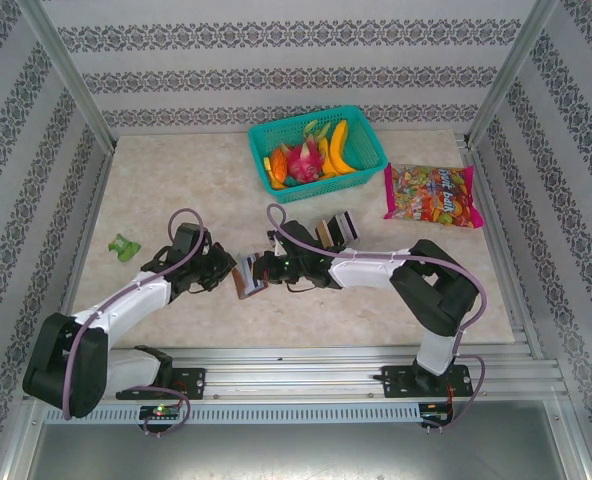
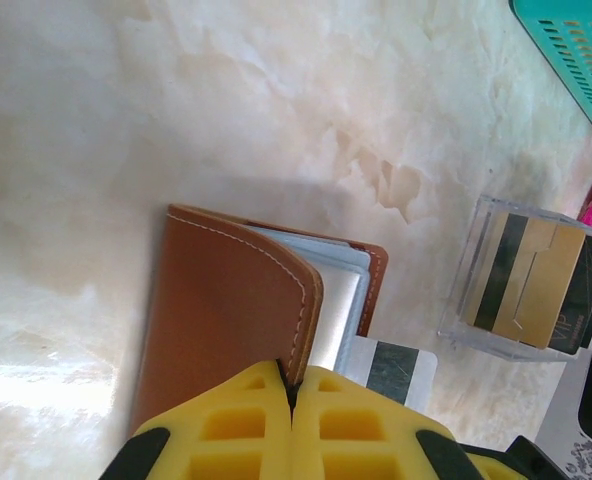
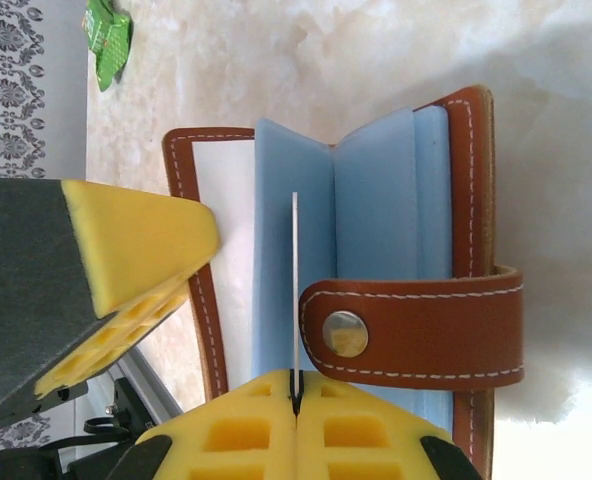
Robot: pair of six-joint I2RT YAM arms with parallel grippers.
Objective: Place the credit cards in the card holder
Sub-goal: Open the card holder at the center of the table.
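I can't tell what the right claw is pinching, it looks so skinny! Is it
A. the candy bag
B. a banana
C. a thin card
C: in the right wrist view the right claw is shut on a thin pale credit card, seen edge-on in front of the blue pockets of the open card holder.

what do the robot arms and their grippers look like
The left arm and right arm have white shells, black joints and bases, and a mauve cable looping along each. The left gripper and right gripper have black fingers tipped with yellow wedge-shaped pads moulded with square pockets.
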